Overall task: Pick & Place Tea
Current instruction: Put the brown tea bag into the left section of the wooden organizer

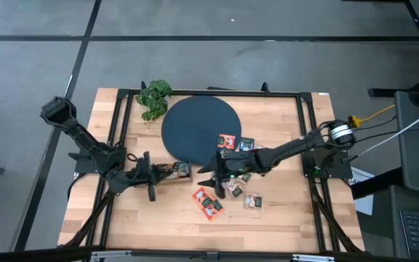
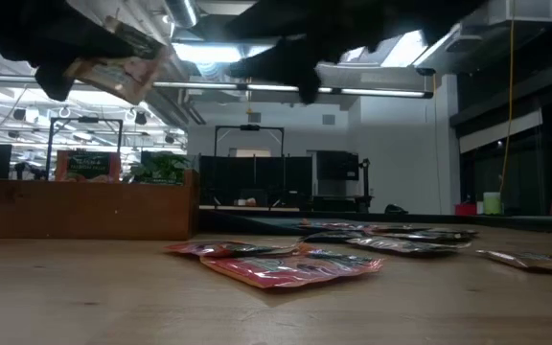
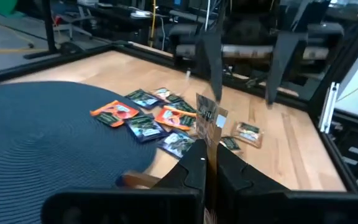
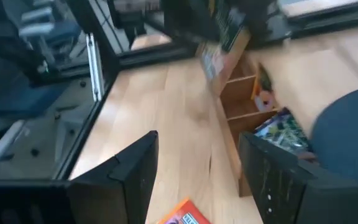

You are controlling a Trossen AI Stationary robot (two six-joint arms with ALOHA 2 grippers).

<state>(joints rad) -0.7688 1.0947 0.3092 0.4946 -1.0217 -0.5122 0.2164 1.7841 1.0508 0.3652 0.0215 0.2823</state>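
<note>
Several small tea sachets, orange-red and dark, lie on the wood table (image 1: 208,202) and on the near edge of the dark disc (image 1: 195,124); they also show in the left wrist view (image 3: 145,121) and the low view (image 2: 286,264). My left gripper (image 1: 167,172) is shut on one pale-labelled sachet (image 3: 210,121) over the brown compartment tray (image 4: 241,106), high above the table in the low view (image 2: 123,67). My right gripper (image 1: 215,175) is open and empty above the loose sachets, its fingers (image 4: 129,180) wide apart. My left gripper pinches the sachet by its end nearest the fingers (image 3: 208,140), between the two fingers. The fingers are about level and come from the table's left. The sachet sticks out past the fingertips, standing on edge, lifted clear of the table and the tray.
A leafy green plant (image 1: 154,98) stands at the far left of the disc. The tray holds a few sachets (image 4: 278,127) in its compartments. A black frame rail (image 1: 217,93) runs around the table. An orange sachet (image 4: 182,218) lies right below my right gripper.
</note>
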